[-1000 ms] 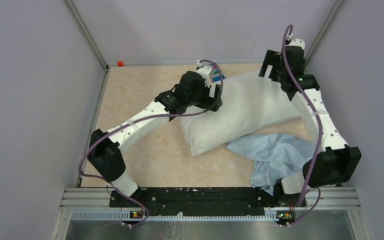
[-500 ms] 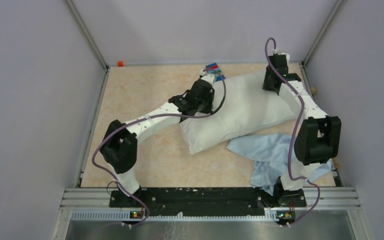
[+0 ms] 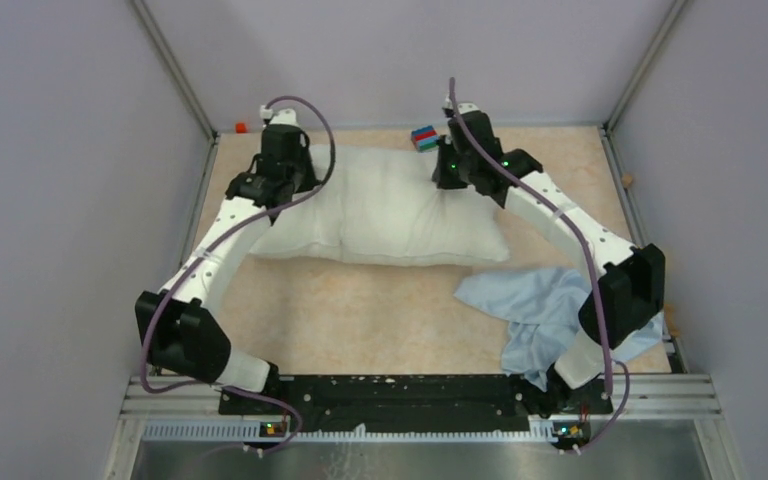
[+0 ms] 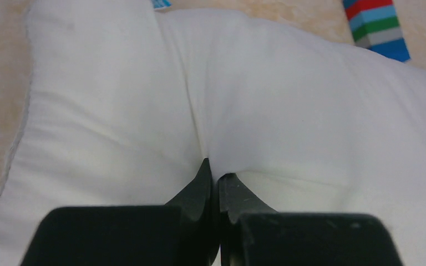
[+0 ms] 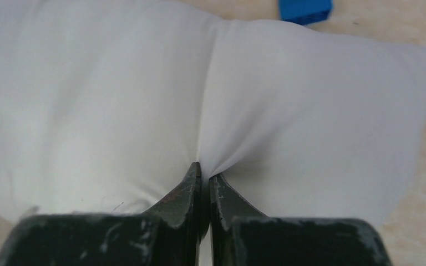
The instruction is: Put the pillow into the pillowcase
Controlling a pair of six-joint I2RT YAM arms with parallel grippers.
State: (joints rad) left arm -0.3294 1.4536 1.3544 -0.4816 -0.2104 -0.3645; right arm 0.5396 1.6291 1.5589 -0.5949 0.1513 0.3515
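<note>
Pillow (image 3: 380,215) swung from diagonal, long axis now lying left-right

Left arm (image 3: 215,250) and right arm (image 3: 560,215) are each built from white moulded link shells joined by bulky black joint housings (image 3: 180,335). A purple cable (image 3: 305,100) runs externally along each arm. Small green indicator lights (image 3: 505,163) show on the right arm's upper housings. Both bases sit on a black mounting rail (image 3: 390,395). The left gripper (image 4: 213,176) and right gripper (image 5: 205,174) carry matte black fingers (image 5: 180,199) tapering to points. The right pair shows pale scuff marks.
</note>
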